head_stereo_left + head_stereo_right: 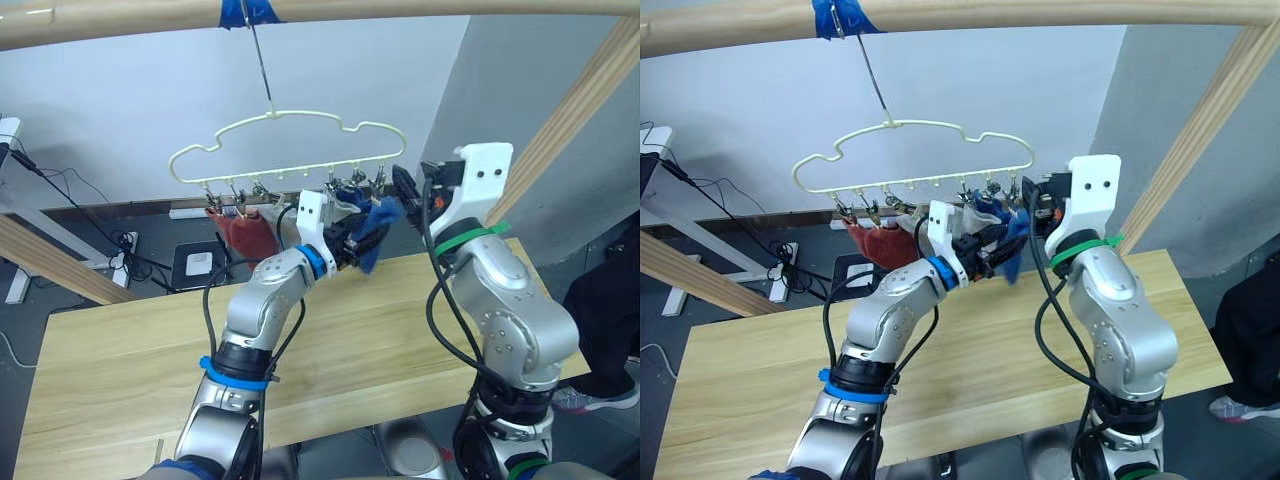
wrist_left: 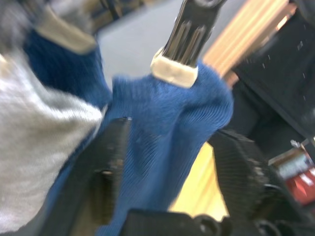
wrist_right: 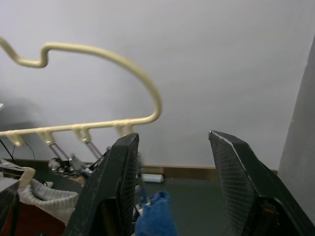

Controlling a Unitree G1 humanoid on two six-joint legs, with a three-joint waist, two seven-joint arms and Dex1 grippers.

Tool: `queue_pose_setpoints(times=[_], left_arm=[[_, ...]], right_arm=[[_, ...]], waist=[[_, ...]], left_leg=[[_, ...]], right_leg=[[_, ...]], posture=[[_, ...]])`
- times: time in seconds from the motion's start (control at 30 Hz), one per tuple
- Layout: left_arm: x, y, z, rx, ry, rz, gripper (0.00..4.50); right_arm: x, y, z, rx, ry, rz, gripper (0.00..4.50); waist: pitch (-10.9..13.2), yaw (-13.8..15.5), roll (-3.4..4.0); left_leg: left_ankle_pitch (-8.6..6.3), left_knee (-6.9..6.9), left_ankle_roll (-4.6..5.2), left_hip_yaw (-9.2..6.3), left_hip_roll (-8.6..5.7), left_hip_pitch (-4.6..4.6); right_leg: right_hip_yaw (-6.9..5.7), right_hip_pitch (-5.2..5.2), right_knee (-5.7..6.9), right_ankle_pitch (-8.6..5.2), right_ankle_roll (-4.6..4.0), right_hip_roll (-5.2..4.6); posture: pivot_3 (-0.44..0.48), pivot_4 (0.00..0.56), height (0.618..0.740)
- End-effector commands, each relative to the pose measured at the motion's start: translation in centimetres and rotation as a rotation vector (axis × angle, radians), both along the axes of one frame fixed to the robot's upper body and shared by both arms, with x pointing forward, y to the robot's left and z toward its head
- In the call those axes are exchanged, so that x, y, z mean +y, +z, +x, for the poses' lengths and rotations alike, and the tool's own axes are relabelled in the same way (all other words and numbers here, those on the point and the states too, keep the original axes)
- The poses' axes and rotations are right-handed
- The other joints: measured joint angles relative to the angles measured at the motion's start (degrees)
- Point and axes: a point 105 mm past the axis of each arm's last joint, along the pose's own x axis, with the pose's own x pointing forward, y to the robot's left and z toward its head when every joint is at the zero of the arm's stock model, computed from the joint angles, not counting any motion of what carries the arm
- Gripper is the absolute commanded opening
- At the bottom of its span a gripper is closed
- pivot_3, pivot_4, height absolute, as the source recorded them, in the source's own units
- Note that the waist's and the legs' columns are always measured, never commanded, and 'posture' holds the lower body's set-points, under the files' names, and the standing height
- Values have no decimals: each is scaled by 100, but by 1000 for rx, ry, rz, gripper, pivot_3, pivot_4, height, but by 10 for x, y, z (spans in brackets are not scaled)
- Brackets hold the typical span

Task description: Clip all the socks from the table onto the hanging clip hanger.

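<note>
- Currently the clip hanger (image 1: 285,150) hangs by its long hook from the wooden pole (image 1: 120,22) above the table (image 1: 110,370); blue tape (image 1: 243,10) marks the hook point.
- Rust red socks (image 1: 245,232) are clipped at the hanger's left end; a light grey sock (image 2: 39,142) hangs just beside the blue ones toward the right end.
- Left gripper (image 1: 362,240) is raised to the hanger's right end, jaws spread either side of a blue sock (image 2: 167,132). Whether the pads touch the fabric, can't tell.
- A metal clip (image 2: 183,46) bites the top edge of that blue sock.
- Right gripper (image 3: 172,177) sits just beside the hanger's right end, jaws spread, nothing between them.
- Tabletop planks in view carry no socks.
</note>
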Motion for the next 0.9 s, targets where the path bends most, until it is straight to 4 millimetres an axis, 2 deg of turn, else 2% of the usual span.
queue_pose_setpoints(times=[0.03, 0.07, 0.2, 0.33, 0.47, 0.57, 0.67, 0.73, 0.8, 0.87, 0.9], left_arm=[[-4, 8, -9, -67, -55, 15, 4187], [-4, 8, -10, -71, -62, 21, 4474], [0, 6, -20, -99, -128, 56, 4492], [12, -3, -44, -154, -250, 151, 4492], [24, -4, -58, -180, -305, 183, 4492], [44, 0, -72, -197, -326, 217, 4500], [68, 6, -76, -191, -264, 232, 4500], [77, 8, -77, -184, -233, 236, 4500], [96, 7, -77, -176, -162, 268, 4500], [131, 1, -79, -140, -28, 336, 4500], [141, -1, -80, -134, 10, 361, 4500]], right_arm=[[-3, 5, -12, -41, 27, -27, 2348], [-5, 4, -13, -41, 28, -38, 2348], [-12, -1, -15, -35, 33, -91, 2348], [-21, -7, -15, -24, 40, -146, 2348], [-27, -10, -14, -21, 54, -185, 2348], [-28, -11, -15, -23, 90, -220, 2912], [-30, -14, -17, -18, 135, -266, 3913], [-32, -15, -18, -17, 156, -287, 4462], [-35, -21, -21, 14, 205, -320, 4462], [-35, -31, -31, 58, 326, -386, 4462], [-36, -34, -34, 71, 362, -401, 4462]], waist=[[0, 2, 0], [0, 2, 0], [0, 2, 0], [0, -17, 0], [0, 20, 1], [-1, 17, 1], [-1, 31, 1], [-2, 41, 2], [-4, 55, 1], [-17, 63, 5], [-26, 64, 4]], left_leg=[[0, 0, 0, -1, 0, 0], [0, 0, 0, -1, 0, 0], [0, 1, 0, 1, 0, 0], [0, -2, 0, 3, 0, 2], [0, -2, 0, 1, 13, 4], [0, 0, 0, 5, 13, 4], [0, -2, 0, 5, 15, 7], [0, -1, 0, 4, 16, 7], [0, -1, 0, 4, 17, 7], [0, -2, 0, 4, 17, 6], [0, -3, 0, 7, 19, 6]], right_leg=[[0, 0, 0, 0, 0, 0], [0, 0, -1, 0, 0, 1], [2, 0, -1, 0, 0, 0], [3, -1, 0, 0, 0, 4], [3, 0, 0, 0, 0, 13], [6, 1, -3, 0, -1, 12], [6, 2, -2, 1, -2, 16], [6, 1, -2, 1, -2, 18], [6, 2, -3, 1, -2, 17], [5, 3, -7, 1, -3, 17], [8, 2, -11, 1, -3, 16]], posture=[[-337, 237, 740], [-337, 237, 740], [-333, 232, 740], [-322, 228, 740], [-308, 224, 740], [-299, 220, 740], [-285, 211, 740], [-279, 206, 740], [-263, 193, 740], [-242, 176, 740], [-242, 176, 740]])
